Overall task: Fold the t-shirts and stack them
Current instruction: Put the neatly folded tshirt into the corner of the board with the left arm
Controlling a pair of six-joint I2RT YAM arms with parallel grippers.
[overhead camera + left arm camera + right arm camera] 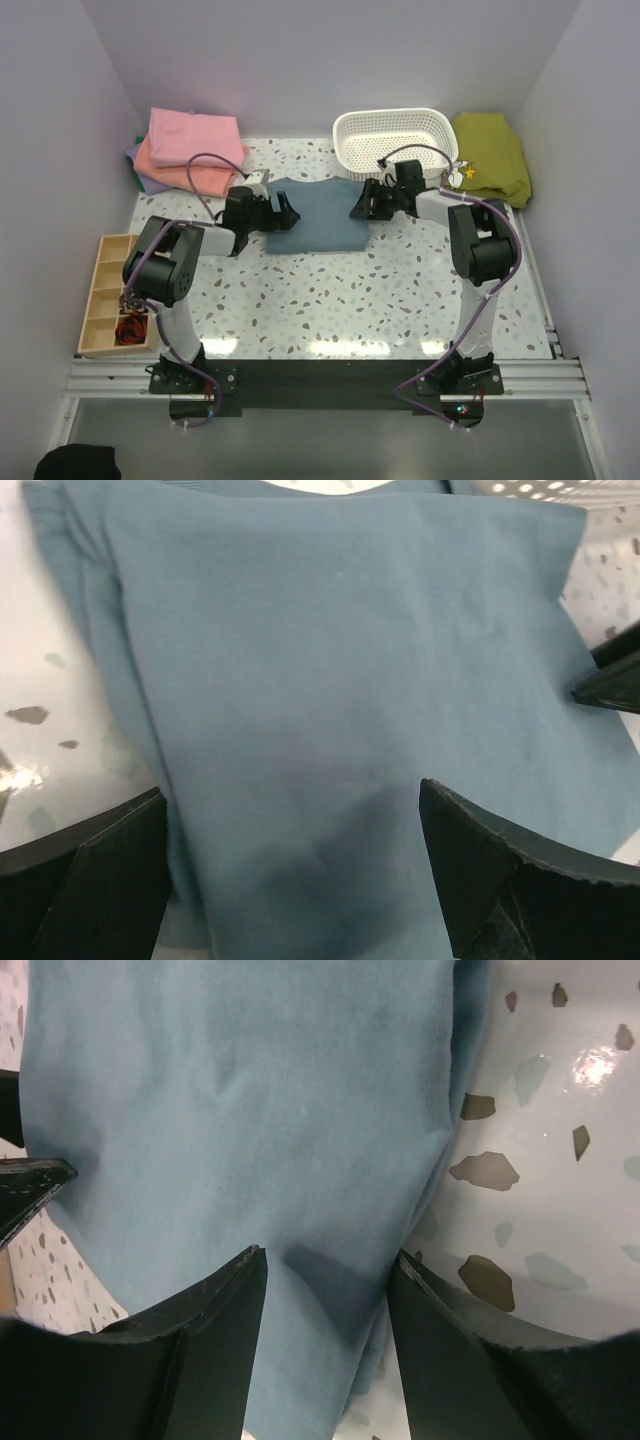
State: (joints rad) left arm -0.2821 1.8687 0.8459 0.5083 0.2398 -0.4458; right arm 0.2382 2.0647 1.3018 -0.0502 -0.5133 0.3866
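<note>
Two-part note, flagging risks first, blind spots after. Seeing the blue-grey t-shirt point(315, 222) lying folded on the bench point(380, 300), centre of the top view, near the pink, salmon and lavender stack point(190, 155) at upper left. Reading left gripper point(284, 210) as standing wide open, straddling the shirt's left edge, holding nothing. Reading right gripper point(362, 206) as standing about half open over the right edge, flat cloth showing between the jaws, not pinching as far as visible.

Worrying about closing from here: probably catching only the top layer and peeling the fold apart on the lift. Also worrying about uneven timing between the two sides, dragging the shirt skewed across the bench and spoiling the square before stacking. Noting the white basket point(390, 140) just behind the right arm, risking a snag on any backward swing.

Struggling to count layers at either edge in the wrist views. Not finding any neck label. Losing fingertip contact to shadow, so not telling touching from hovering.
</note>
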